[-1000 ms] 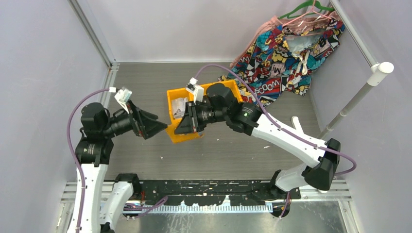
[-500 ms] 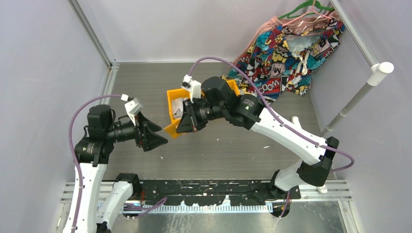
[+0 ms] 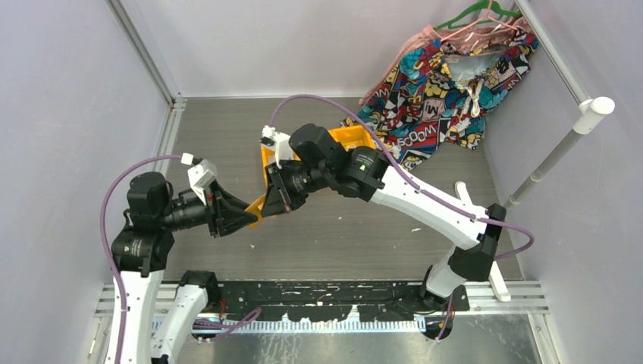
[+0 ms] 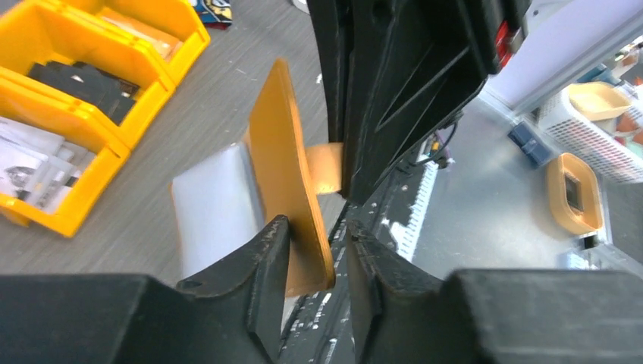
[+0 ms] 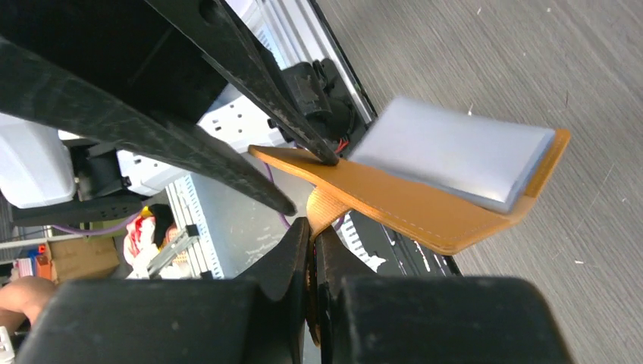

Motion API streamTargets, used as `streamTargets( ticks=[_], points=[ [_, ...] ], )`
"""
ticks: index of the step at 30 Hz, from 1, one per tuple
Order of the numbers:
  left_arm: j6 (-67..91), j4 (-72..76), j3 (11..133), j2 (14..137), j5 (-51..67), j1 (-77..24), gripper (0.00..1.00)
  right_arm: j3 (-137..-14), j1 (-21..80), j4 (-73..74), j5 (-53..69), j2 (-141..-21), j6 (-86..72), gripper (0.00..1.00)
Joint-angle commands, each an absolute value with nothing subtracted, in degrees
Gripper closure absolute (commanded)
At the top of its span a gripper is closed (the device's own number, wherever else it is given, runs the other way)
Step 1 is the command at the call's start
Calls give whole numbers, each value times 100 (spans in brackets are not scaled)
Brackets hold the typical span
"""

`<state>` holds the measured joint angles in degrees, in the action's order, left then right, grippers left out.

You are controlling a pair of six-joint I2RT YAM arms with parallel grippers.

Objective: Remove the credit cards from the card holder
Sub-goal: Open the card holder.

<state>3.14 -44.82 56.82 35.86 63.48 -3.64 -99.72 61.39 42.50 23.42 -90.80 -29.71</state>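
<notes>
The card holder [image 4: 292,189] hangs in the air between the two grippers, off the grey wood-grain table [image 3: 227,136] and in front of the orange bin trays [image 3: 352,136], toward the left arm's side. It is open like a book: its orange cover stands nearly on edge in the left wrist view, and a pale blue see-through pocket [image 4: 212,205] lies against its inner face. The pocket is too blurred to show whether it holds cards. A small orange tab [image 5: 324,206] sticks out from the cover, and the right gripper [image 5: 311,231] is pinched tight on it, fingers all but together, so it carries the card holder by that tab. The left gripper [image 4: 318,227] comes in from the opposite side and straddles the cover's free edge. One finger [image 4: 265,258] lies against the pocket side of the cover, while the other finger [image 4: 368,265] stands just beside the outer face with a sliver of daylight between, so its jaws are apart and not clamped. From above, the two grippers meet nearly tip to tip over the table, the right arm reaching across the trays. In the left wrist view one tray compartment holds a chunky black object [image 4: 79,83] and the nearer one a grey-white papery bundle [image 4: 30,163]. A bright comic-print garment [image 3: 447,68] hangs on hangers in the far right corner.
</notes>
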Motion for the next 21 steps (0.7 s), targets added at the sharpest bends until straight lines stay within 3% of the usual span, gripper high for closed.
streamTargets(
  ticks=[1,6,12,13,17,21],
  points=[
    [124,-4269,5567,3219,6074,-369,72,-10492,6155,3925,2315,-9026,-3016,99],
    [477,-3556,5348,2897,5709,-371,97,-10463,6254,3805,2314,-9105,-3114,97],
    [1091,-2938,5274,3010,5512,-369,100,-10451,6315,3691,2101,-9198,-3324,86],
    [1135,-2941,5255,3049,5503,-371,100,-10433,6332,3691,2054,-9195,-3344,78],
    [1748,-2870,5199,3102,4706,-372,100,-10289,6337,3763,1620,-9011,-3321,28],
    [2670,-2813,5270,3089,3653,-374,100,-9801,6316,3600,441,-8474,-3319,8]
  ],
)
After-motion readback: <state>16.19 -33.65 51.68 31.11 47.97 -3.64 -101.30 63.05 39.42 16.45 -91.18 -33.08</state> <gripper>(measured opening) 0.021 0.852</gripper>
